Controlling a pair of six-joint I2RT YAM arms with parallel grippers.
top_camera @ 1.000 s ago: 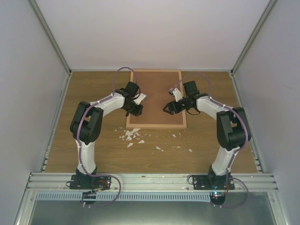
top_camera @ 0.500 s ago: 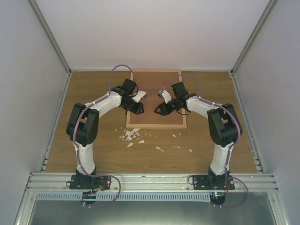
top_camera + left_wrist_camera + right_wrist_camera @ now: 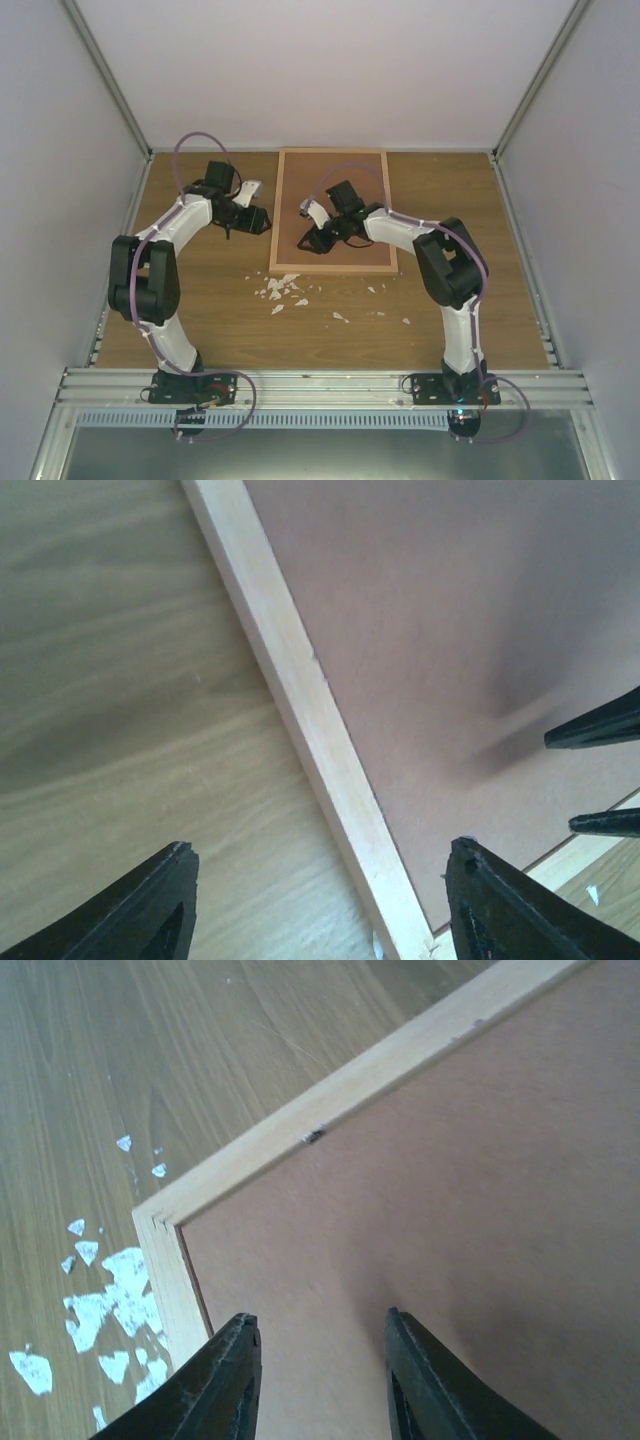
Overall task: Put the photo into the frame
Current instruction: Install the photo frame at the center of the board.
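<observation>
The frame (image 3: 277,212) lies flat at the back middle of the table, its light wood rails around a plain brown backing board (image 3: 352,190). The photo is hidden. My left gripper (image 3: 258,222) hangs open just off the frame's left side; in the left wrist view its fingers straddle the left rail (image 3: 290,680) from above, holding nothing (image 3: 320,848). My right gripper (image 3: 305,243) hovers over the board near the frame's front left corner (image 3: 160,1222). Its jaws (image 3: 319,1316) stand apart, with only the board (image 3: 480,1180) between them.
Several small white scraps (image 3: 282,288) lie on the wooden table in front of the frame, also showing in the right wrist view (image 3: 110,1305). The right gripper's fingertips (image 3: 600,725) show at the right edge of the left wrist view. Grey walls enclose the table.
The left arm swung left off the board and its jaws opened wide. The right arm moved left across the board toward the front left corner, its jaws narrowing.
</observation>
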